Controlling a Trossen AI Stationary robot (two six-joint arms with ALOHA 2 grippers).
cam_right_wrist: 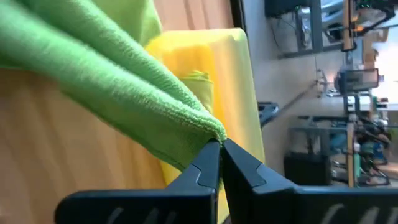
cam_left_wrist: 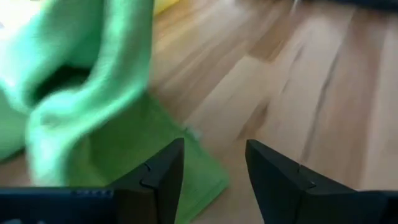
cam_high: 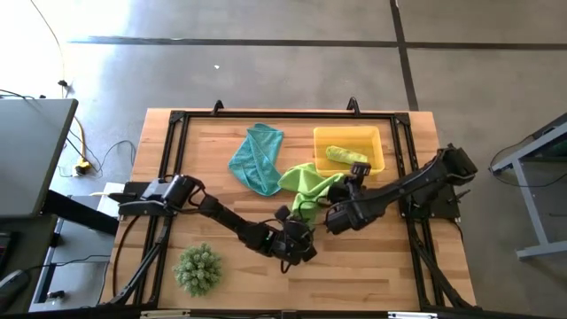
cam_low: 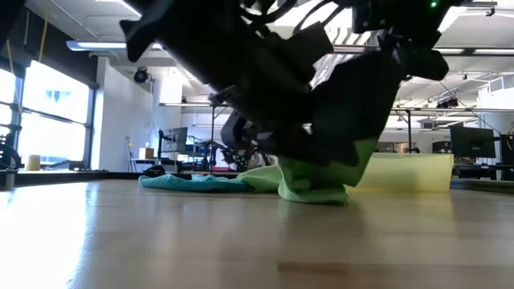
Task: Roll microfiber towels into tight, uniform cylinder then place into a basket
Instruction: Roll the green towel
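Note:
A lime-green towel (cam_high: 306, 182) is raised at one end, and its lower part lies on the table (cam_low: 313, 193). My right gripper (cam_right_wrist: 219, 144) is shut on it just in front of the yellow basket (cam_high: 350, 142), which holds a rolled lime-green towel (cam_high: 345, 155). My left gripper (cam_left_wrist: 214, 168) stands open and low at the towel's near side. Bare wood shows between its fingers, and the towel's flat corner (cam_left_wrist: 202, 180) lies beside one finger. A teal towel (cam_high: 257, 159) lies crumpled on the table at the far side. My right gripper pinches a bunched edge of the lime-green towel (cam_right_wrist: 208, 127) between its two fingertips, several layers of it. The fingers slant down toward the basket. The cloth runs away from them in folds, its upper part lifted and its lower part on the table. My left gripper: whether a finger (cam_left_wrist: 161, 174) touches the towel's corner, I cannot tell.
A spiky green ball plant (cam_high: 197, 268) stands near the front left. A black frame (cam_high: 173, 142) runs round the wooden table top. Bare wood (cam_high: 372, 266) lies in front of both grippers at the near right.

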